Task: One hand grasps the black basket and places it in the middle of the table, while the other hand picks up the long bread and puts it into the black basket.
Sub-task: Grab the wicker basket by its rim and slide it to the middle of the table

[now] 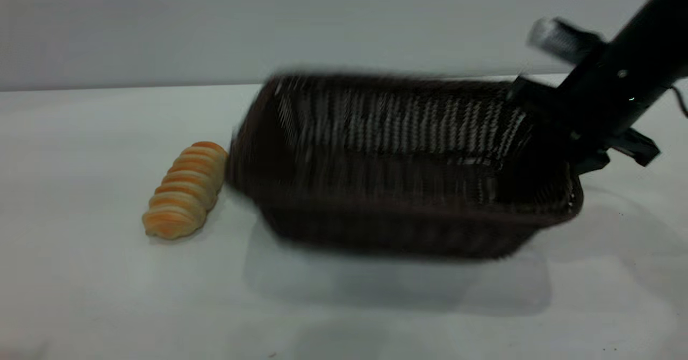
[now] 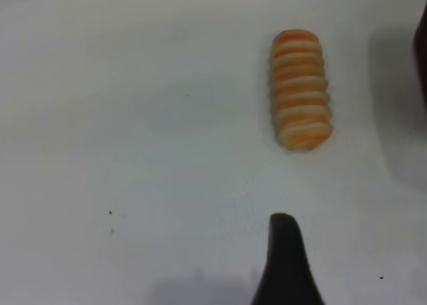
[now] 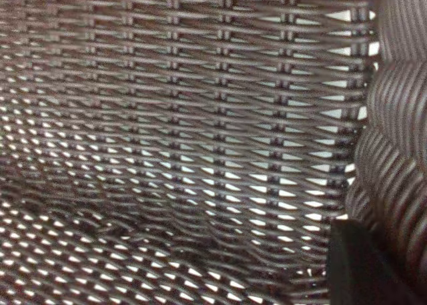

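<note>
The long bread (image 1: 184,191) lies flat on the counter (image 1: 107,295), just left of the black basket (image 1: 398,188). The basket hangs tilted above the counter, its right end clamped by the right tool (image 1: 559,134). The left tool (image 2: 285,265) hovers near the bread; its opening cannot be told.

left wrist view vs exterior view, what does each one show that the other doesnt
Only the left wrist view shows a fingertip of the left gripper, hanging over bare table short of the long bread.

Only the exterior view shows the whole black basket, tilted and lifted at one end, with the right gripper on the rim at its right end.

Both show the long bread lying on the table, untouched, with the basket close beside it; the wrist view catches only a dark edge of the basket.
</note>
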